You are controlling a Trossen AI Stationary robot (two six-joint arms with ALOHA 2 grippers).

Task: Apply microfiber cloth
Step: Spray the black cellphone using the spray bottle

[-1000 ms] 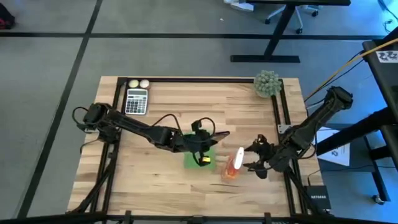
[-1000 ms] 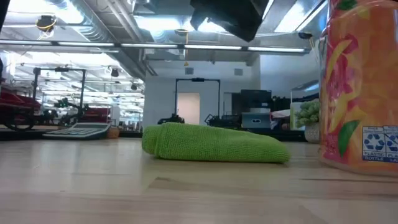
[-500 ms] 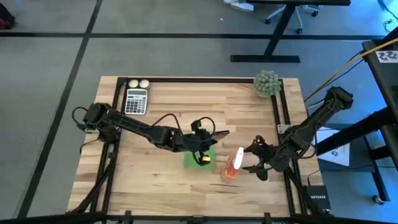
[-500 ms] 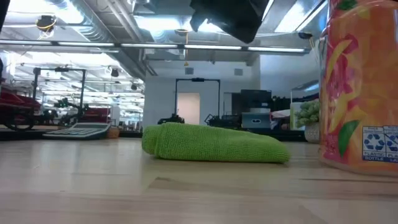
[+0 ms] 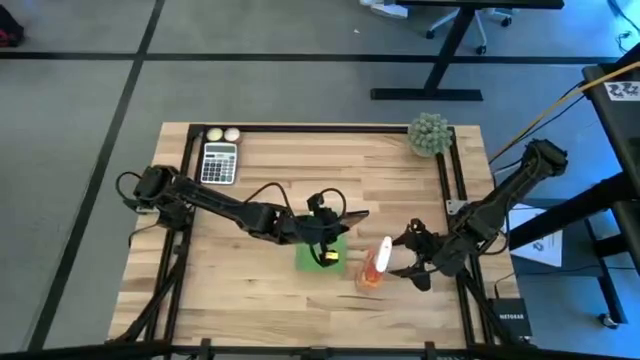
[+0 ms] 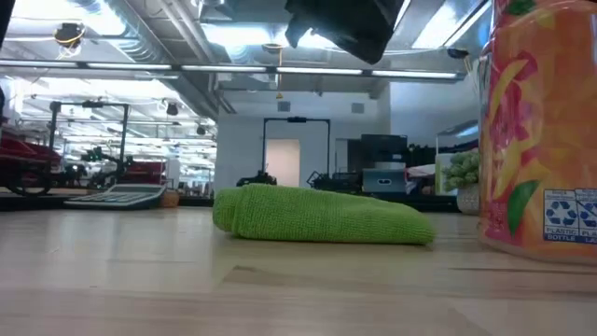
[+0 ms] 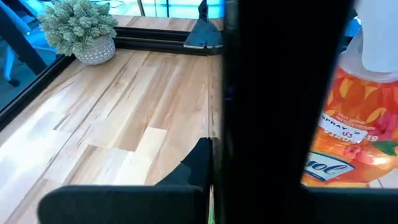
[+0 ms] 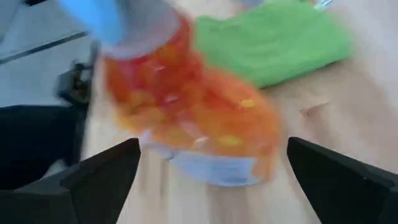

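two robot arms meet mid-surface (image 5: 250,290). left claw (image 5: 327,245) hovers over the folded green microfiber cloth (image 5: 322,253), its opening unclear. right claw (image 5: 398,258), spread wide and empty, faces the orange spray bottle (image 5: 374,264) beside the cloth, likely to grasp it.

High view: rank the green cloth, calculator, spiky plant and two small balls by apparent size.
1. Green cloth, though the left arm covers part of it.
2-3. Calculator and spiky plant look about alike; I won't rank them.
4. Two small balls, smallest.
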